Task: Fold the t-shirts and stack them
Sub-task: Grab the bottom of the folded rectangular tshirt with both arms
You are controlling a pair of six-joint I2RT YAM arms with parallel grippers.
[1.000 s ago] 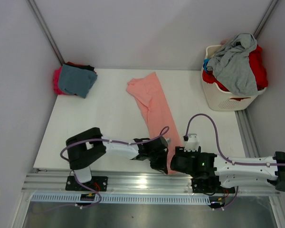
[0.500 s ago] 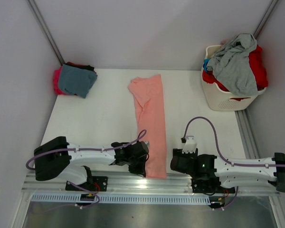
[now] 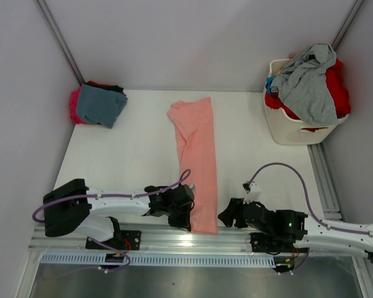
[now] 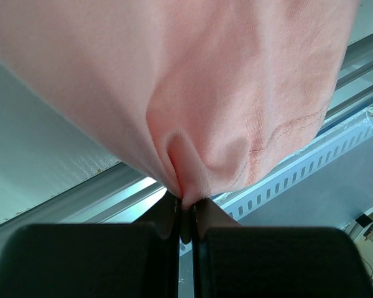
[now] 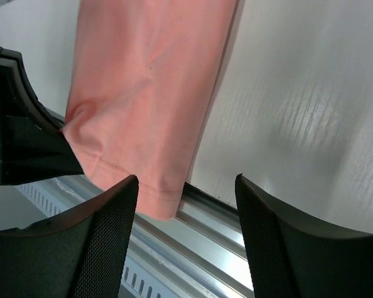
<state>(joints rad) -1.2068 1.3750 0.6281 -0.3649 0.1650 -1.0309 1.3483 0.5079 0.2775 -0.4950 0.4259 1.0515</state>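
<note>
Table (image 3: 124, 167) is the biggest thing here. The pink shirt (image 3: 199, 155) lies on it as one long narrow strip from the far middle to the near edge, where its hem hangs a little over the metal rail (image 3: 174, 239). The basket (image 3: 292, 133) at the far right holds a heap of grey and red shirts. A small stack (image 3: 98, 104) of folded ones sits in the far left corner, well apart from the strip.

The left gripper (image 4: 185, 208) is clamped tight on the near left corner of the pink shirt, and the cloth puckers into the closed jaws. The right gripper (image 5: 186, 186) has its jaws wide apart and holds nothing. It is just beside the near right corner and, as far as I can tell, does not touch it.

I judge the step to be taking this second corner, so that both arms can fold the near end toward the far end. To do it well, the right gripper should come in low from the rail side, put one finger under the overhanging hem, and close just inside the stitch line, as deep as the left one bites. The strip seems to have several layers, so it must catch all of them. Then both should lift together at one height, with the hem lightly stretched. They should not pull toward themselves, because the shirt could slide off the table.
</note>
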